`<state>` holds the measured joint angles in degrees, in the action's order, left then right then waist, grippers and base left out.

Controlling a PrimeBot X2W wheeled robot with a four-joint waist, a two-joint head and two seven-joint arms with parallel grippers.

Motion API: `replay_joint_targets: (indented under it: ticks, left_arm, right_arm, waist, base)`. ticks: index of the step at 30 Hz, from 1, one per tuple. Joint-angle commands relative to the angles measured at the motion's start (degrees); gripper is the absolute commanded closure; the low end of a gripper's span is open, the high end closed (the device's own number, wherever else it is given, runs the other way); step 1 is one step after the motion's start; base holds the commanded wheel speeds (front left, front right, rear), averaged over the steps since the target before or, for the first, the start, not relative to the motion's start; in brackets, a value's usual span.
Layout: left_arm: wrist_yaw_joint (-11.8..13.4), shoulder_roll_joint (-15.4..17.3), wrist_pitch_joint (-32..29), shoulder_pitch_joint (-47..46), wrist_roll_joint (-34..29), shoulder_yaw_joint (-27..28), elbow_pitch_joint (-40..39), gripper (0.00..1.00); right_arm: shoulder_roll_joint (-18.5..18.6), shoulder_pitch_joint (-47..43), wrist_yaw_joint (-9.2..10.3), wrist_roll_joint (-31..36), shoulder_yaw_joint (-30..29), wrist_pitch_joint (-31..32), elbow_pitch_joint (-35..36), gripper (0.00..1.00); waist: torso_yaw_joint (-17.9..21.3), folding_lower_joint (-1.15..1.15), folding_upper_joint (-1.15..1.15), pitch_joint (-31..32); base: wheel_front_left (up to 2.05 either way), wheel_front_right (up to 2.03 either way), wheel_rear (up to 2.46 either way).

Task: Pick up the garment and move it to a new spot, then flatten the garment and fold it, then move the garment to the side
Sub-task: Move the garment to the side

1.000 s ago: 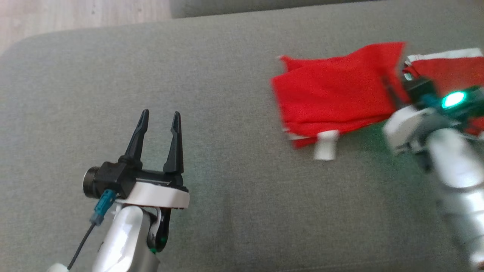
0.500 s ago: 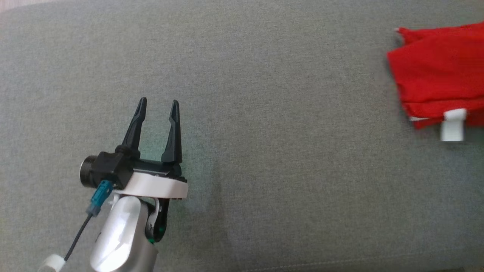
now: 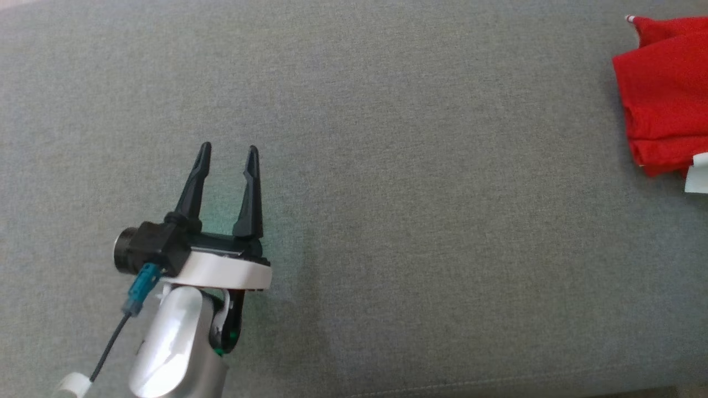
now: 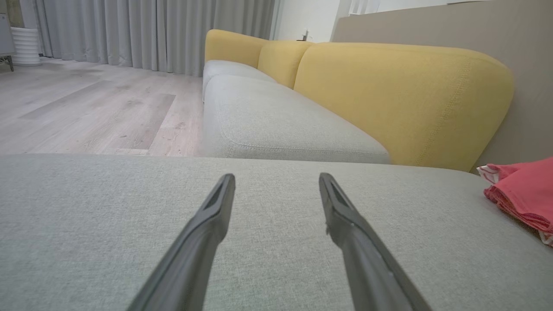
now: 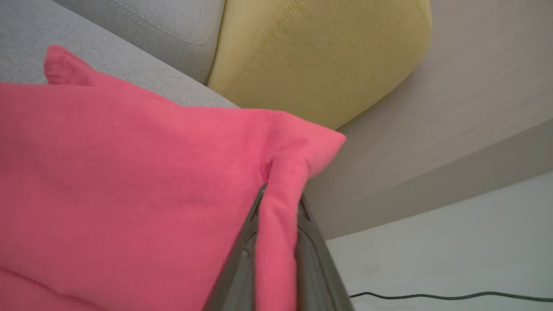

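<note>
The garment (image 3: 664, 94) is a folded red cloth with white trim, lying at the right edge of the grey seat in the head view. It also shows at the right edge of the left wrist view, garment (image 4: 522, 194). In the right wrist view my right gripper (image 5: 278, 198) is shut on a fold of the garment (image 5: 129, 194), the red cloth pinched between its fingers. My left gripper (image 3: 228, 152) stands open over bare grey fabric at the lower left, far from the garment, nothing between its fingers (image 4: 216, 203).
The grey sofa seat (image 3: 387, 193) spreads under both arms. Yellow back cushions (image 4: 389, 95) rise behind it, with a second grey seat (image 4: 276, 125) beyond. Wooden floor (image 4: 86, 108) and curtains lie further off. A dark cable (image 5: 453, 296) runs over pale floor.
My right arm has drawn the garment to the right, so the garment has slid to the picture's right edge and the right arm has left the picture. My left gripper stays open and still.
</note>
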<state>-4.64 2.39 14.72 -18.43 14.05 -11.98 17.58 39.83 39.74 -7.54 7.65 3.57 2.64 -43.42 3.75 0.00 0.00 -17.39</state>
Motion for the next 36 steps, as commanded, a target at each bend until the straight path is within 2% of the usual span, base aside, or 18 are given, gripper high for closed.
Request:
replay_joint_targets:
  ticks: [1, 2, 3, 4, 5, 11, 16, 24, 25, 30, 33, 36]
  left_arm:
    - [-0.2, 0.49, 0.28, -1.64, -0.38, 2.21, -1.9, 0.0]
    - [-0.24, 0.49, 0.28, -1.63, -0.42, 2.31, -1.86, 0.0]
    - [-0.28, 0.49, 0.28, -1.61, -0.46, 2.38, -1.83, 0.0]
    - [-0.33, 0.49, 0.28, -1.58, -0.49, 2.43, -1.82, 0.0]
    - [-0.37, 0.49, 0.28, -1.52, -0.49, 2.47, -1.77, 0.0]
    - [-0.39, 0.49, 0.28, -1.21, -0.06, 2.75, -1.29, 0.0]
    - [0.02, 0.49, 0.28, 0.16, 0.55, 2.97, -1.48, 0.0]
    - [0.67, 0.49, 0.28, 3.3, 0.84, 3.92, -3.11, 0.0]
    - [0.67, 0.49, 0.28, 3.3, 0.84, 3.92, -3.11, 0.0]
    - [0.56, 0.49, 0.28, 5.45, 0.76, 4.11, -4.1, 0.0]
    - [0.52, 0.49, 0.28, 6.99, 0.67, 4.38, -4.51, 0.0]
    - [0.74, 0.49, 0.28, 8.76, 1.01, 4.37, -4.68, 0.0]
  right_arm:
    - [1.1, -1.51, 0.05, 0.12, -0.83, 0.27, 1.82, 1.0]
    - [0.81, -1.65, 0.05, 0.27, -1.62, 0.45, 2.06, 1.0]
    - [0.45, -1.83, 0.05, 0.44, -2.38, 0.49, 2.39, 0.78]
    - [0.02, -2.02, 0.05, 0.6, -3.24, 0.42, 2.79, 0.21]
    - [-0.57, -2.2, 0.05, 0.6, -4.25, 0.53, 3.13, 0.0]
    - [-3.66, -3.78, 0.05, 4.49, -7.63, -0.74, 7.66, 0.0]
    - [-9.52, -4.44, 0.05, 4.51, -8.55, -2.0, 12.62, 0.0]
    - [-23.53, -8.41, 0.05, -2.16, -8.33, -5.76, 23.22, 0.0]
    - [-23.53, -8.41, 0.05, -2.16, -8.33, -5.76, 23.22, 0.0]
    - [-32.65, -13.71, 0.05, -6.62, -7.48, -8.7, 27.23, 0.0]
    - [-35.44, -17.57, 0.05, -9.16, -6.71, -11.3, 27.11, 0.0]
    - [-36.64, -21.46, 0.05, -10.62, -5.74, -13.92, 25.92, 0.0]
  waist:
    - [0.02, 0.0, 0.0, -0.17]
    - [0.04, 0.0, 0.0, -0.24]
    - [0.06, 0.0, 0.0, -0.26]
    - [0.07, 0.0, 0.0, -0.23]
    - [0.09, 0.0, 0.0, -0.14]
    - [-0.02, 0.0, 0.0, 2.21]
    - [-0.02, 0.0, 0.0, 5.86]
    - [-0.67, 0.0, 0.0, 11.19]
    - [-0.67, 0.0, 0.0, 11.19]
    - [-1.48, 0.0, 0.0, 13.22]
    - [-1.92, 0.0, 0.0, 14.33]
    - [-2.36, 0.0, 0.0, 15.37]
  base:
    - [0.0, 0.0, 0.0]
    - [0.0, 0.0, 0.0]
    - [0.0, 0.0, 0.0]
    - [0.0, 0.0, 0.0]
    - [0.0, 0.0, 0.0]
    - [0.0, 0.0, 0.0]
    - [0.0, 0.0, 0.0]
    - [0.0, 0.0, 0.0]
    - [0.0, 0.0, 0.0]
    - [0.0, 0.0, 0.0]
    - [0.0, 0.0, 0.0]
    - [0.0, 0.0, 0.0]
